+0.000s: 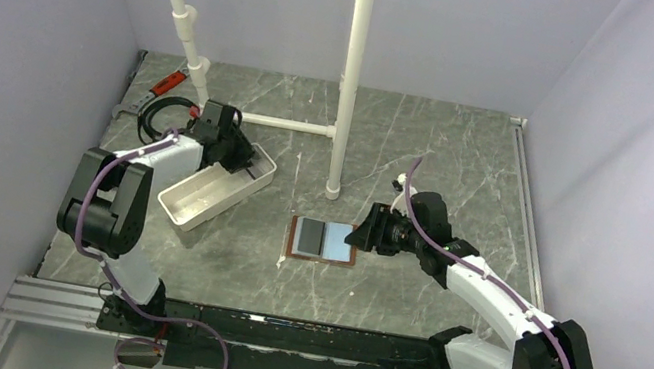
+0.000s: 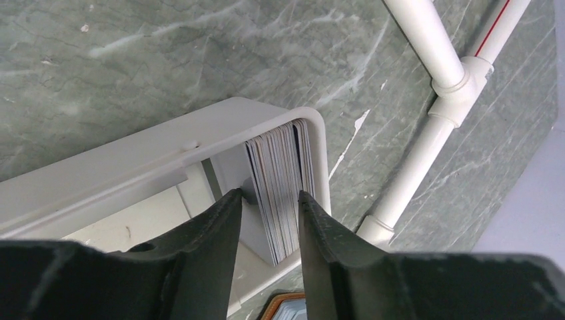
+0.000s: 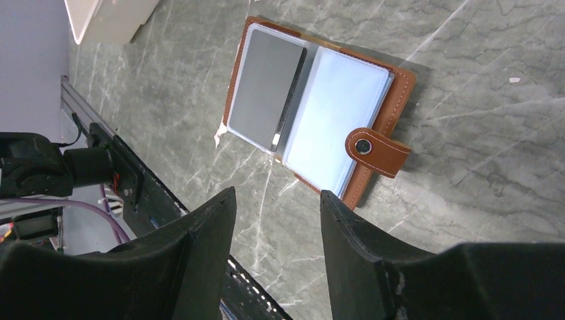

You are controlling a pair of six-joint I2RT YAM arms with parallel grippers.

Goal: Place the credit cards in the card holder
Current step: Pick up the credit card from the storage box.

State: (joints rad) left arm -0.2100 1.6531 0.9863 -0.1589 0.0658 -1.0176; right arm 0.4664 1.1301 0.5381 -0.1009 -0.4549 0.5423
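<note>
- Low centre of the left wrist view: left gripper [image 2: 268, 197], black fingers [image 2: 226, 220] standing either side of an upright stack of credit cards [image 2: 283, 173]; right finger against the stack's outer face, a sliver of gap beside the left one; cannot tell whether clamped or merely closing round.
- Stack on edge in the rounded end of a white tray [image 2: 133, 160], mid-frame; beyond it, upper right, a white pipe [image 2: 426, 40] over the grey marbled table [image 2: 133, 60].
- Low centre of the right wrist view: right gripper [image 3: 278, 197], jaws apart, nothing between them, hovering above bare table.
- Just beyond those tips, upper centre: card holder [image 3: 393, 87] lying open and flat, brown border, snap tab [image 3: 376, 150] hanging off its lower right edge; grey card [image 3: 263, 87] in the left pocket, pale blue sleeve [image 3: 333, 120] on the right.
- From the top camera: holder at frame centre, right gripper just to its right; tray left of centre, tilted, left gripper at its far end.
</note>
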